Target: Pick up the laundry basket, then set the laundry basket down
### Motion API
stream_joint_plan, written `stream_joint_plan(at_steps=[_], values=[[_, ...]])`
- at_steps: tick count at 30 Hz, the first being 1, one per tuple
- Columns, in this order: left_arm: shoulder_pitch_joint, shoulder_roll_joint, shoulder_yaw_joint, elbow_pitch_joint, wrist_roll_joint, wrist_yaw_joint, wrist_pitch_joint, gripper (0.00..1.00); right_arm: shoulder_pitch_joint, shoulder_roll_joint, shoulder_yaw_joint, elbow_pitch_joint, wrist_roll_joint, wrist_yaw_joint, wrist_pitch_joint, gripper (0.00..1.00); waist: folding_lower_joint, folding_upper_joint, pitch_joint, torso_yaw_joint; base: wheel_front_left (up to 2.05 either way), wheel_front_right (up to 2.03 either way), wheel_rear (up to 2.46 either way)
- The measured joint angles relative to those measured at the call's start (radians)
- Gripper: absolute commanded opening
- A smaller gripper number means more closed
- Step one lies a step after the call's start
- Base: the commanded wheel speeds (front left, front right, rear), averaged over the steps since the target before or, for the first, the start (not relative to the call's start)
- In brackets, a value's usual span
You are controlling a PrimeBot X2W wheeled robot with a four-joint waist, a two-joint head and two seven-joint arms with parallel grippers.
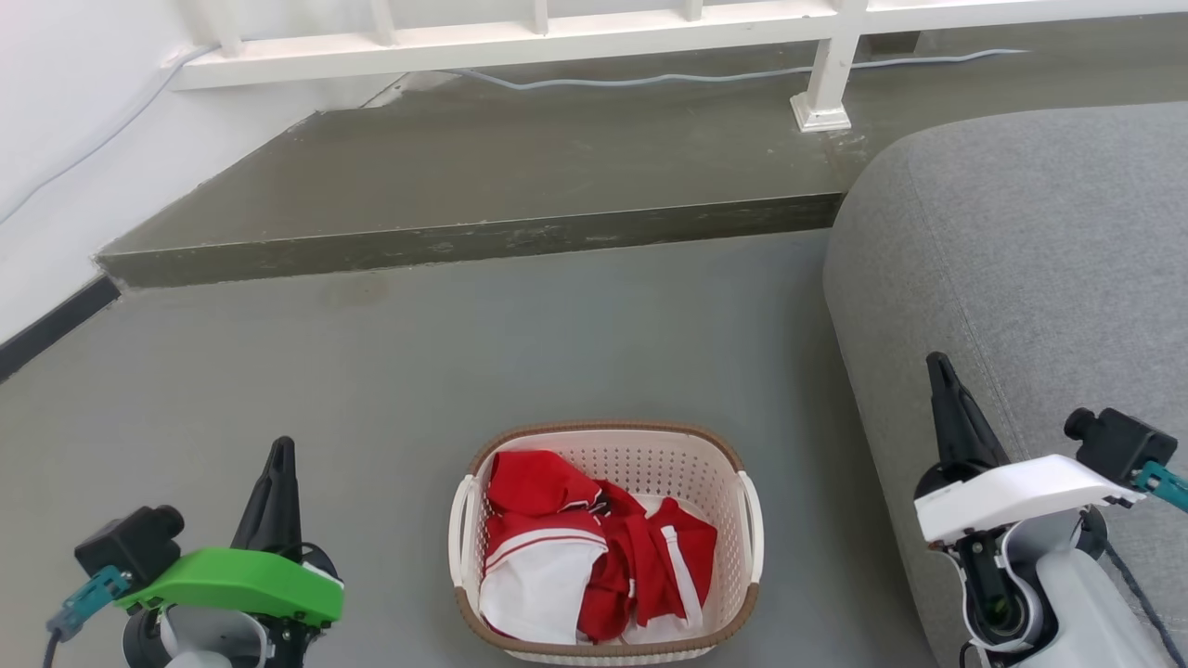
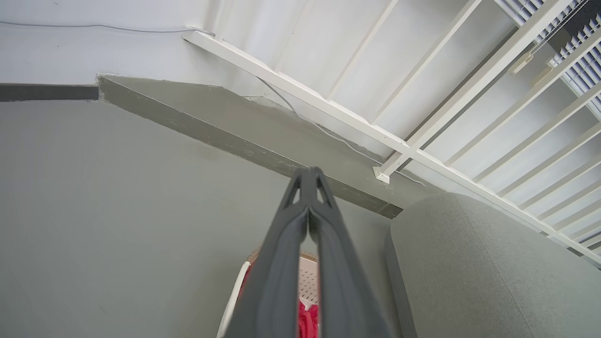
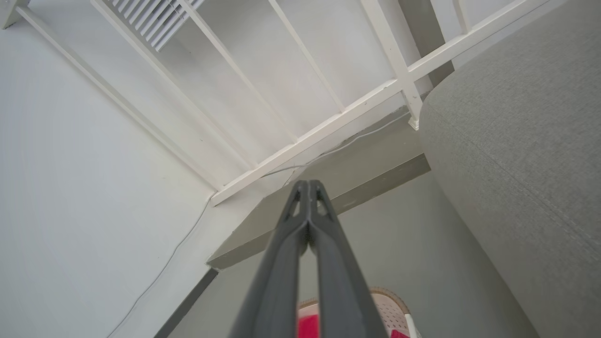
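1. Laundry basket (image 1: 650, 464) sits on the floor (image 1: 371, 371) between both hands, holding red-and-white clothes (image 1: 575, 547).
2. Left hand (image 1: 280, 450) and right hand (image 1: 936, 364) are clenched, empty, well apart from its handles (image 1: 457, 529).
3. Sofa (image 1: 1021, 278) just beside could block the right hand; an uneven lift might tip the basket.

The laundry basket (image 1: 668, 468) sat upright on the grey floor (image 1: 418, 371) near a grey sofa (image 1: 1021, 260), a cream-white perforated tub with a brown woven-look rim and a white loop handle on each side. Crumpled red-and-white clothes (image 1: 566, 547) lay heaped inside it.
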Motion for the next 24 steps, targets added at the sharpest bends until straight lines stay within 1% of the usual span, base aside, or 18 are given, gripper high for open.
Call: stream_joint_plan(at_steps=[5,8,16,24], values=[[0.000,-0.001,0.013,0.003,-0.062,-0.001,0.016,0.00,0.000,0.000,-0.016,0.002,0.065,0.000,0.021,0.00,0.0000,0.0000,-0.003,0.002,0.00,0.00,0.00],[0.000,-0.001,0.019,0.005,-0.099,-0.008,0.027,0.00,0.000,0.000,-0.026,0.005,0.106,0.009,0.031,0.00,0.0000,0.0000,-0.005,0.003,0.00,0.00,0.00],[-0.001,-0.003,0.036,0.011,-0.198,-0.009,0.057,0.00,0.000,0.000,-0.051,0.014,0.210,0.011,0.057,0.00,0.0000,0.0000,-0.010,0.005,0.00,0.00,0.00],[-0.002,-0.005,0.053,0.021,-0.291,-0.009,0.086,0.00,0.000,0.001,-0.077,0.023,0.312,0.021,0.087,0.00,0.0000,0.0000,-0.015,0.008,0.00,0.00,0.00]])
